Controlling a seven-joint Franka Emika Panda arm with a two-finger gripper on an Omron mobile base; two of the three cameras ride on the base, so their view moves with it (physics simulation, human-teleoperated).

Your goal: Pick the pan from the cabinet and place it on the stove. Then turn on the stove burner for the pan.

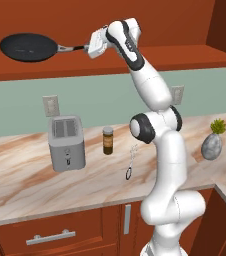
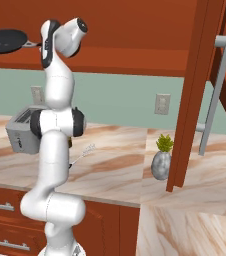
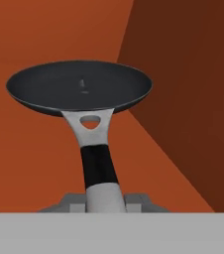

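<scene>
Presently the pan [image 1: 28, 47] is held in the air above the shelf floor of the cabinet [image 1: 185, 55], inside the open compartment above the counter [image 1: 30, 185]. Its long handle runs from the dish toward the arm, level with the shelf. The gripper [image 1: 89, 48] sits at the far end of that handle; in the hand view the two fingers [image 3: 69, 202] stand against either side of the handle end, pinching it between them. The pan [image 3: 79, 88] is held with its dish pointing left along the cabinet, near the inner corner.

Relative to the pan, the remaining items are placed as follows. A toaster [image 1: 66, 142] stands on the counter almost directly below the dish. A brown jar [image 1: 108, 140] stands just beside the toaster, on the arm's side. A whisk [image 1: 131, 162] lies flat on the counter beyond the jar. A small plant in a grey vase [image 1: 212, 142] stands well apart, past the arm. An open cabinet door [image 2: 190, 95] hangs above it.
</scene>
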